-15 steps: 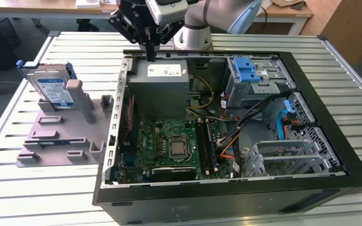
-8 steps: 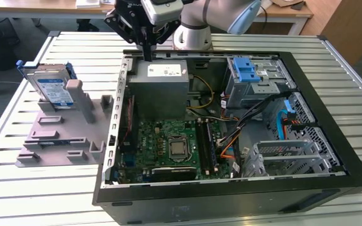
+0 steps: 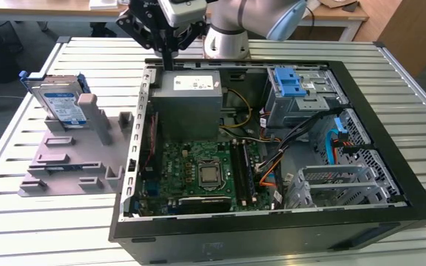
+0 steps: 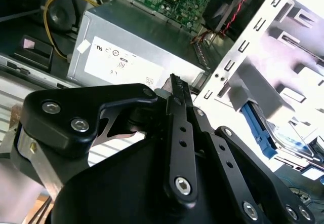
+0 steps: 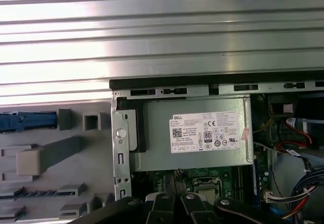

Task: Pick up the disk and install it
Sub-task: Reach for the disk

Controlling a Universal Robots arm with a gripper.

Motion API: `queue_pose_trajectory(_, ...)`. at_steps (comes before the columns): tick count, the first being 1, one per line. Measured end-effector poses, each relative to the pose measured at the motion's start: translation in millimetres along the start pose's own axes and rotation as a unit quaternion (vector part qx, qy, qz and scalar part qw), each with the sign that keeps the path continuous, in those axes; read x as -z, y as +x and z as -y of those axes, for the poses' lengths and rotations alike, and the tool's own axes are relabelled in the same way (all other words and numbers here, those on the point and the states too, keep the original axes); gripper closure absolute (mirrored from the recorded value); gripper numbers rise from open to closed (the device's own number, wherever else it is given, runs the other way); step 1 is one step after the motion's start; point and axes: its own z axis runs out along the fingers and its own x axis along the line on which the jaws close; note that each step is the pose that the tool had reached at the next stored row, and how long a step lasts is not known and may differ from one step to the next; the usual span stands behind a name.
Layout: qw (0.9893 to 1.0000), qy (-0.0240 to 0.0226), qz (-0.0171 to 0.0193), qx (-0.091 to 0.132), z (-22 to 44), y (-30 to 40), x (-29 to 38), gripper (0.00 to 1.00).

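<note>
The disk, a silver hard drive with a white-and-blue label and blue rails, stands on edge in the grey plastic stand at the exterior view's left, outside the computer case. The second wrist view shows the disk lying past the case wall. In the first wrist view its blue rail shows beside the stand. My gripper hangs over the back edge of the open case, above the power-supply box. Its fingers are pressed together with nothing between them.
The open black computer case lies flat on a slatted metal table. Inside are a green motherboard, a drive cage with a blue latch, cables, and a metal bay at the front right.
</note>
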Motion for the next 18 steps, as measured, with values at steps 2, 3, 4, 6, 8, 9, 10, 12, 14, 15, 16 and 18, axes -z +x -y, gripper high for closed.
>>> queue_pose_trajectory(2,1.0000,0.0000,0.0000,0.000,-0.8,3.5,0.0,0.89)
queue_pose_trajectory(3,1.0000,0.0001,-0.0001,0.000,-0.8,5.3,0.1,0.89)
queue_pose_trajectory(4,1.0000,0.0000,0.0000,0.000,-0.8,6.6,0.0,0.89)
queue_pose_trajectory(6,1.0000,0.0000,0.0000,0.000,-0.8,7.1,0.0,0.89)
queue_pose_trajectory(8,1.0000,0.0000,0.0000,0.000,-0.7,7.2,0.0,0.89)
queue_pose_trajectory(9,1.0000,0.0000,0.0000,0.000,-0.7,7.4,0.0,0.89)
queue_pose_trajectory(10,1.0000,0.0000,0.0000,0.000,-0.7,7.6,0.0,0.89)
queue_pose_trajectory(12,1.0000,0.0000,0.0000,0.000,-0.7,7.9,0.0,0.89)
queue_pose_trajectory(14,1.0000,0.0000,0.0000,0.000,-0.6,8.7,0.0,0.89)
queue_pose_trajectory(15,1.0000,0.0000,0.0000,0.000,-0.5,9.3,0.0,0.89)
queue_pose_trajectory(16,1.0000,0.0000,0.0000,0.000,-0.5,10.0,0.0,0.89)
queue_pose_trajectory(18,1.0000,0.0000,0.0000,0.000,-0.6,11.3,0.0,0.89)
